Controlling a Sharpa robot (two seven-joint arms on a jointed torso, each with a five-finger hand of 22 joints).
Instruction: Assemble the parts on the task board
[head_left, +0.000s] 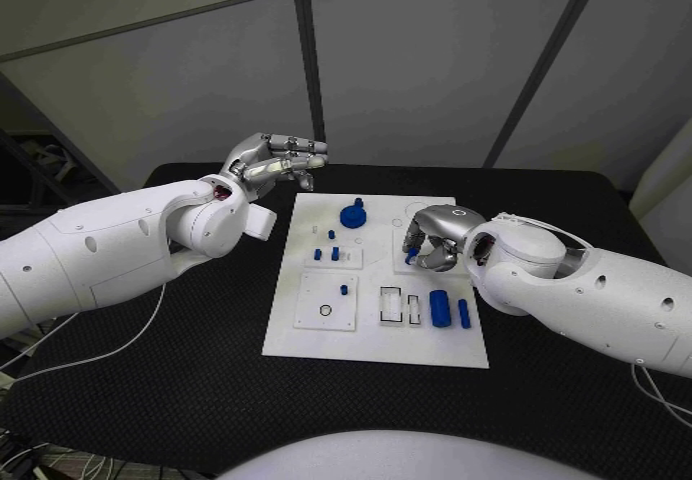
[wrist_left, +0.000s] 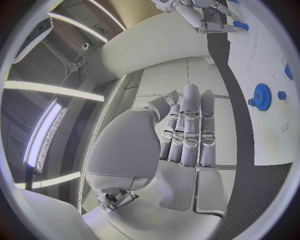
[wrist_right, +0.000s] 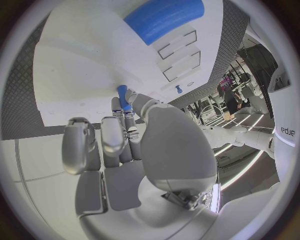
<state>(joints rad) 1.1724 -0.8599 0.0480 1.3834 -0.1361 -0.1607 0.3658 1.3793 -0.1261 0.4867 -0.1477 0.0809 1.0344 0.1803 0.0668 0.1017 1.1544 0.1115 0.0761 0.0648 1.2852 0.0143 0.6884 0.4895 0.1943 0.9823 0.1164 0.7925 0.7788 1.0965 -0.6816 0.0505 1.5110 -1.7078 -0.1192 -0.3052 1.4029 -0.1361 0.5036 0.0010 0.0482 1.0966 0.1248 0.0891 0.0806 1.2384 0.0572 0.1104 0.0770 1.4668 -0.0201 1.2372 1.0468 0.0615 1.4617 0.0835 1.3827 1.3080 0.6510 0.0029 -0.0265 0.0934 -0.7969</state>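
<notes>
Right hand pinched a small blue part over the task board; left hand held nothing.

The right hand's fingers (wrist_right: 125, 107) were pressed on a small blue peg (wrist_right: 123, 96), pinching it above the white task board (head_left: 375, 340), right of centre in the head view, where the right hand (head_left: 433, 240) hung over the board's right half. The left hand's fingers (wrist_left: 189, 125) lay straight and close side by side, holding nothing; the left hand (head_left: 277, 158) was raised off the board's upper left corner. On the board a blue gear (head_left: 353, 213) stood near the top centre, small blue pins (head_left: 327, 254) lay below it, and two blue cylinders (head_left: 440, 308) lay at the lower right beside rectangular slots. The black bench (head_left: 173, 380) carried the board at its middle.
</notes>
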